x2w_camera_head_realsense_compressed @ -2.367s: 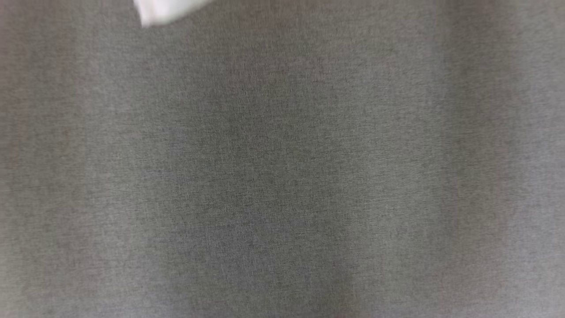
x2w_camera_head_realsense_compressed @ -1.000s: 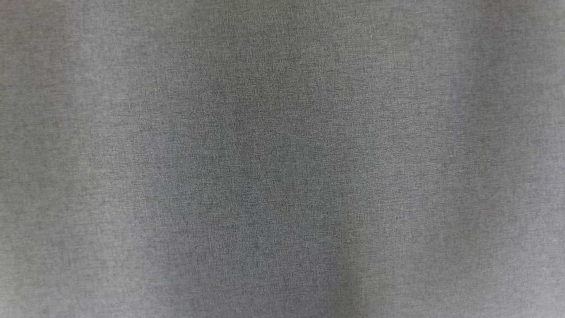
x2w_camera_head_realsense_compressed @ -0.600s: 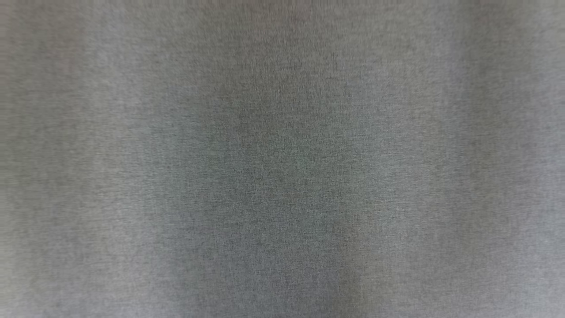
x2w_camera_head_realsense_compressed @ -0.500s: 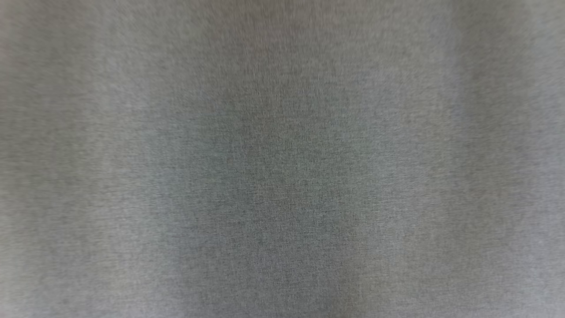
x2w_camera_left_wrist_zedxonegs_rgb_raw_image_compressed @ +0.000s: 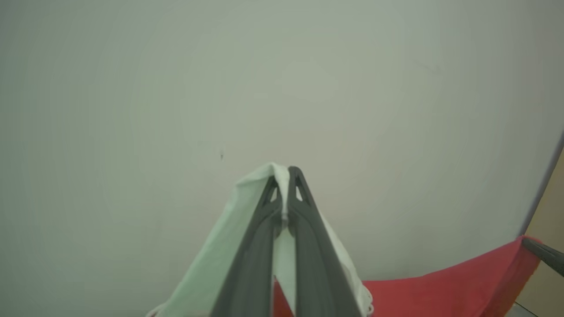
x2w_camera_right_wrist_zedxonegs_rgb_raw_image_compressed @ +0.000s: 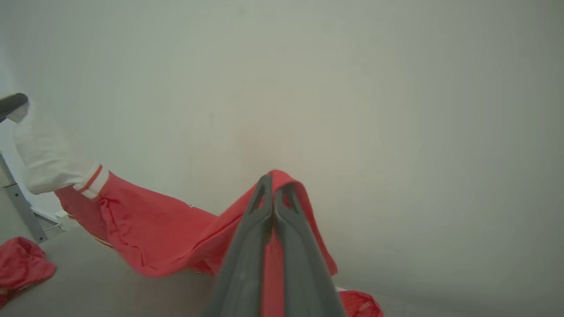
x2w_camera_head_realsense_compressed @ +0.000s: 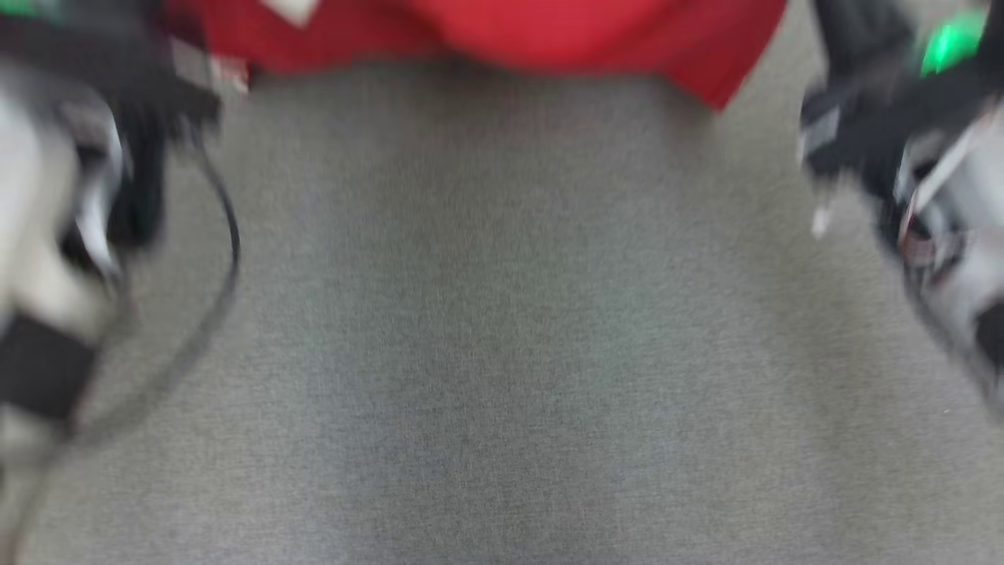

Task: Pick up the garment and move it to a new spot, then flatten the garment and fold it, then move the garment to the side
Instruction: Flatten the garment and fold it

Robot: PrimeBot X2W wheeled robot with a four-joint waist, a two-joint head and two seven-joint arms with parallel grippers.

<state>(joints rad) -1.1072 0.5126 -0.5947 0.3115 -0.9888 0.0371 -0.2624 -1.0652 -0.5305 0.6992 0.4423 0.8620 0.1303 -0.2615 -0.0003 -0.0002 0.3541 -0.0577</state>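
The garment [x2w_camera_head_realsense_compressed: 502,31] is red with a white sleeve and hangs stretched across the top of the head view, blurred. My left gripper [x2w_camera_left_wrist_zedxonegs_rgb_raw_image_compressed: 286,171] is shut on the white sleeve [x2w_camera_left_wrist_zedxonegs_rgb_raw_image_compressed: 220,246]; the red body [x2w_camera_left_wrist_zedxonegs_rgb_raw_image_compressed: 440,290] runs off to the lower right, where a right gripper finger [x2w_camera_left_wrist_zedxonegs_rgb_raw_image_compressed: 544,255] holds it. My right gripper [x2w_camera_right_wrist_zedxonegs_rgb_raw_image_compressed: 275,182] is shut on a red edge. From there the garment [x2w_camera_right_wrist_zedxonegs_rgb_raw_image_compressed: 154,237] sags left to the white sleeve [x2w_camera_right_wrist_zedxonegs_rgb_raw_image_compressed: 48,158], which hangs from a left gripper finger [x2w_camera_right_wrist_zedxonegs_rgb_raw_image_compressed: 11,105]. My left arm [x2w_camera_head_realsense_compressed: 47,235] and right arm [x2w_camera_head_realsense_compressed: 941,235] flank it.
A grey cloth surface [x2w_camera_head_realsense_compressed: 502,353] lies under the garment. Other red cloth lies crumpled on it at the left [x2w_camera_right_wrist_zedxonegs_rgb_raw_image_compressed: 22,264] and near the bottom [x2w_camera_right_wrist_zedxonegs_rgb_raw_image_compressed: 359,304]. A metal frame [x2w_camera_right_wrist_zedxonegs_rgb_raw_image_compressed: 20,202] stands at the left, before a pale wall [x2w_camera_right_wrist_zedxonegs_rgb_raw_image_compressed: 352,88]. A black cable [x2w_camera_head_realsense_compressed: 227,235] loops off my left arm.
The earlier head frames held just the grey surface and, in one, a white cloth corner at the top edge. Now the red garment and both arms have come into the picture, all smeared by motion.
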